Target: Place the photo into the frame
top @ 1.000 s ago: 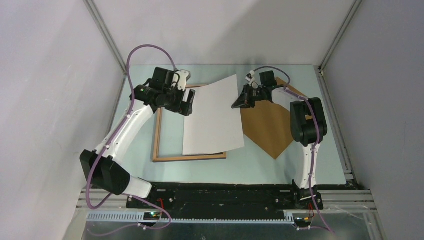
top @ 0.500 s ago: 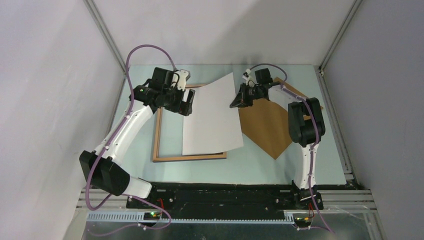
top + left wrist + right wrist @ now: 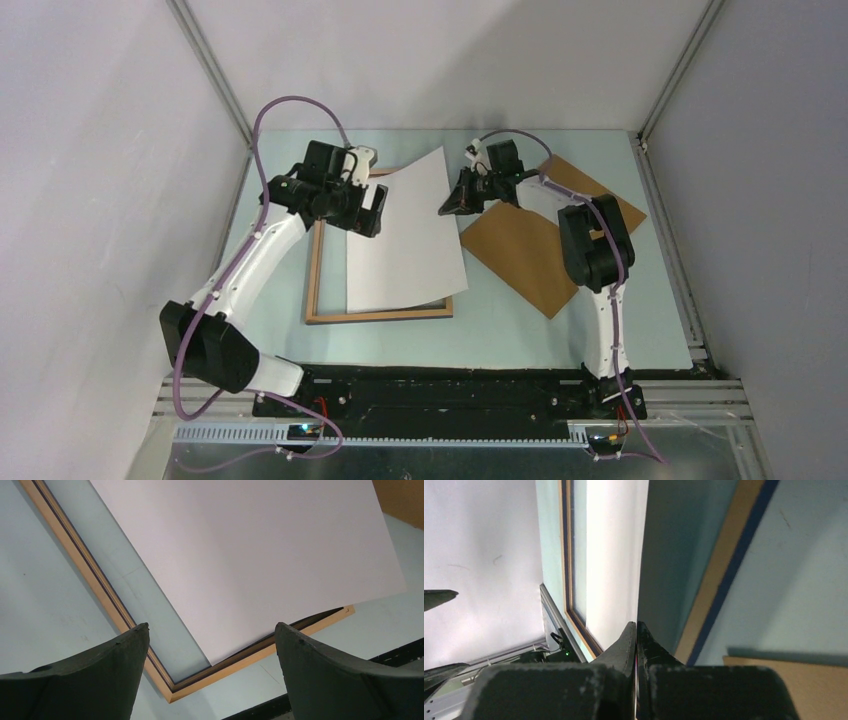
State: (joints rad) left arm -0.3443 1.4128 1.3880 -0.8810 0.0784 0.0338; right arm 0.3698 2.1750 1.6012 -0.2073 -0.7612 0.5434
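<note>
The photo (image 3: 405,235) shows its plain white reverse and lies slanted over the frame (image 3: 316,270), far right edge lifted. My right gripper (image 3: 446,207) is shut on that raised edge. In the right wrist view, the jaws (image 3: 636,626) pinch the sheet edge-on, with the photo (image 3: 614,555) to their left. My left gripper (image 3: 371,211) hovers open over the photo's left edge. In the left wrist view, the photo (image 3: 250,555) has its near corner inside the frame (image 3: 100,587), while its right side overhangs the rail. Both fingers (image 3: 100,675) stand wide apart, holding nothing.
A solid brown backing board (image 3: 540,245) lies flat to the right of the frame, under my right arm. Enclosure walls stand close on the left, back and right. The black base rail (image 3: 440,385) runs along the near edge.
My right gripper has moved left with the photo, sliding the sheet further over the frame. The left jaws have spread slightly wider; the left arm barely moved.
</note>
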